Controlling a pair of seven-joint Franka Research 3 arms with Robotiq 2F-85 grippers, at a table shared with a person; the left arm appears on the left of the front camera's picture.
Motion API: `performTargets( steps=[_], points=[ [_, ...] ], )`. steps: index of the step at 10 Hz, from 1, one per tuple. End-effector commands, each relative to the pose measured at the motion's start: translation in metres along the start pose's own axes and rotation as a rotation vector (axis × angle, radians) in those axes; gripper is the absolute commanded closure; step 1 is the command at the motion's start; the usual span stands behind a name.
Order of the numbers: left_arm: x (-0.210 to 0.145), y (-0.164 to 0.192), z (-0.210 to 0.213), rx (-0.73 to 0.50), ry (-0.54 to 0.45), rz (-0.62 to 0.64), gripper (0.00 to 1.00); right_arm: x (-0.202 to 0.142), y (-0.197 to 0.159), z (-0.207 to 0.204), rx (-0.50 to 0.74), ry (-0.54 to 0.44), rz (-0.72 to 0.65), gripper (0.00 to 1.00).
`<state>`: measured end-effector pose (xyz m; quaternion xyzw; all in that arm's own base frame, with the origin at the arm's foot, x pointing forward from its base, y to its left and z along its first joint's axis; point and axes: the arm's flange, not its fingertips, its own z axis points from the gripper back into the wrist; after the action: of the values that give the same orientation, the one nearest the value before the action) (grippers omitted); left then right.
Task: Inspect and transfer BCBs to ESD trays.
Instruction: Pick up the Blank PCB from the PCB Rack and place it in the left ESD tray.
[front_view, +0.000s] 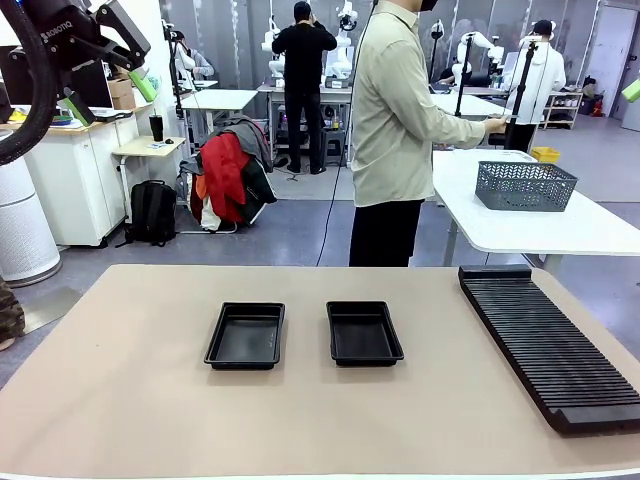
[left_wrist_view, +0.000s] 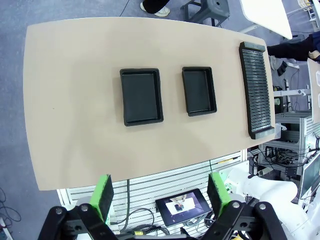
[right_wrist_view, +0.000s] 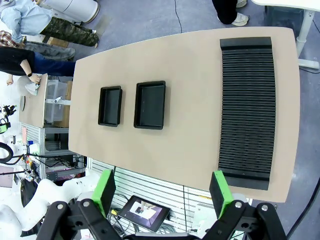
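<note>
ESD trays (front_view: 245, 336) black; table (front_view: 120, 400) beige; rack (front_view: 550, 345) black, ribbed; basket (front_view: 525, 186) grey mesh.

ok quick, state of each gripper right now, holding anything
left gripper: jaws open, holding nothing
right gripper: jaws open, holding nothing

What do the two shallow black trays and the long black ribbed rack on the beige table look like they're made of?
Left shallow black tray and right shallow black tray: probably thin moulded plastic, semi-matte; soft sheen on the floors, rounded flared rims. Long black ribbed rack: likely rigid plastic, matte; even moulded slots, no metallic glint, though coated metal is possible.
</note>
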<state>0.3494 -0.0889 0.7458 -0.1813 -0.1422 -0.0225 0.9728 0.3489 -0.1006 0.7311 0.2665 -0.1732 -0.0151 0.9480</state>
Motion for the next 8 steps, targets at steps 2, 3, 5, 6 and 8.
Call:
performTargets(
  steps=[2, 3, 5, 6, 8],
  points=[
    [-0.0001, 0.0, -0.0001, 0.0, 0.001, 0.0, 0.0, 0.0001, -0.0001, 0.0, 0.0, 0.0, 0.0, 0.0],
    [-0.0001, 0.0, -0.0001, 0.0, 0.001, 0.0, 0.0, 0.0001, -0.0001, 0.0, 0.0, 0.0, 0.0, 0.0],
    [-0.0001, 0.0, -0.0001, 0.0, 0.001, 0.0, 0.0, 0.0001, -0.0001, 0.0, 0.0, 0.0, 0.0, 0.0],
    [-0.0001, 0.0, -0.0001, 0.0, 0.001, 0.0, 0.0, 0.0001, -0.0001, 0.0, 0.0, 0.0, 0.0, 0.0],
    [-0.0001, 0.0, -0.0001, 0.0, 0.001, 0.0, 0.0, 0.0001, -0.0001, 0.0, 0.0, 0.0, 0.0, 0.0]
  ],
)
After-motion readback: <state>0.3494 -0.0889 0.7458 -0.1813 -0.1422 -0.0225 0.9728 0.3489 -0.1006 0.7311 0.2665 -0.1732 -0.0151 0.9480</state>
